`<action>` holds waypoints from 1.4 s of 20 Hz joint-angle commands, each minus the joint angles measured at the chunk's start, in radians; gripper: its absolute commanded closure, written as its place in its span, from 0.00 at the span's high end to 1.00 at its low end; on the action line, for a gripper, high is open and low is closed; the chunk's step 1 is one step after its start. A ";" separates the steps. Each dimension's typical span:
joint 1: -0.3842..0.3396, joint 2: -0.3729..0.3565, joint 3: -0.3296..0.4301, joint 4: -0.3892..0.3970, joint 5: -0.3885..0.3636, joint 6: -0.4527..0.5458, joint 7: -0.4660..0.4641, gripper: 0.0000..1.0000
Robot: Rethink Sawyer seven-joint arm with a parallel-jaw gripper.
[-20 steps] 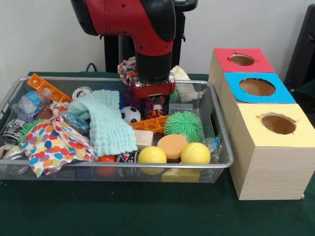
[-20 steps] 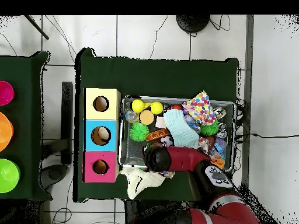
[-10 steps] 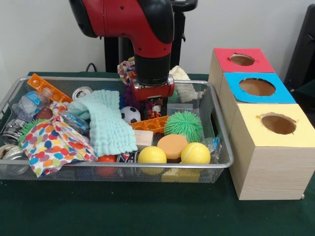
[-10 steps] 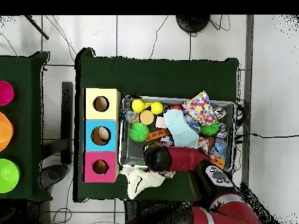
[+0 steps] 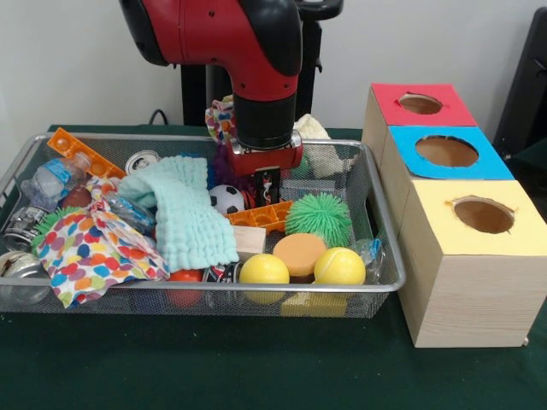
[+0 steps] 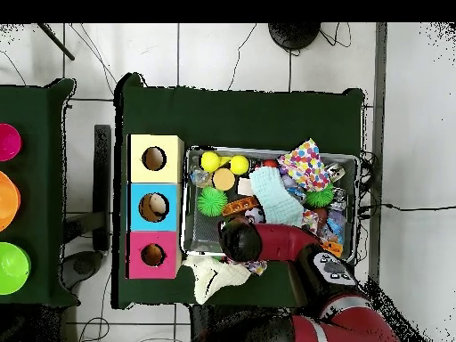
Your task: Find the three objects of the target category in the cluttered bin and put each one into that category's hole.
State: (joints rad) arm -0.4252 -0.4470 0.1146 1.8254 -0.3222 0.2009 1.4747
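My gripper (image 5: 267, 186) hangs over the back middle of the wire bin (image 5: 214, 290), its fingers down in the clutter. Its fingers look shut on a small dark toy with red and white marks (image 5: 268, 183). Near it lie a little soccer ball (image 5: 226, 199), an orange block (image 5: 261, 215) and a green spiky ball (image 5: 319, 215). Right of the bin stand three boxes with holes: red (image 5: 419, 104), blue (image 5: 446, 151) and yellow (image 5: 483, 213). In the overhead view the arm (image 6: 267, 242) covers the gripper, and something tan shows in the blue box's hole (image 6: 154, 207).
Two yellow balls (image 5: 264, 269) (image 5: 339, 266) and an orange disc (image 5: 299, 253) sit at the bin's front. A pale teal cloth (image 5: 184, 213), a polka-dot cloth (image 5: 90, 252) and a water bottle (image 5: 55, 179) fill the left. A white cloth (image 5: 320, 141) lies at the back rim.
The gripper has closed on the small dark toy. Nothing else in the bin has moved.
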 commanded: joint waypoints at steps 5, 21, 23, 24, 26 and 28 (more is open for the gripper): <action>-0.032 0.029 0.033 -0.057 -0.029 0.118 0.027 0.00; 0.078 -0.336 0.039 0.055 0.100 0.435 0.095 0.00; 0.092 -0.353 0.031 0.047 0.097 0.453 0.095 0.00; 0.094 -0.360 0.031 0.049 0.102 0.461 0.098 0.00; 0.097 -0.375 0.033 0.060 0.110 0.462 0.107 0.00; 0.099 -0.387 0.036 0.079 0.123 0.456 0.120 0.00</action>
State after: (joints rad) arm -0.3343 -0.7774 0.1156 1.8630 -0.2523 0.5677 1.4745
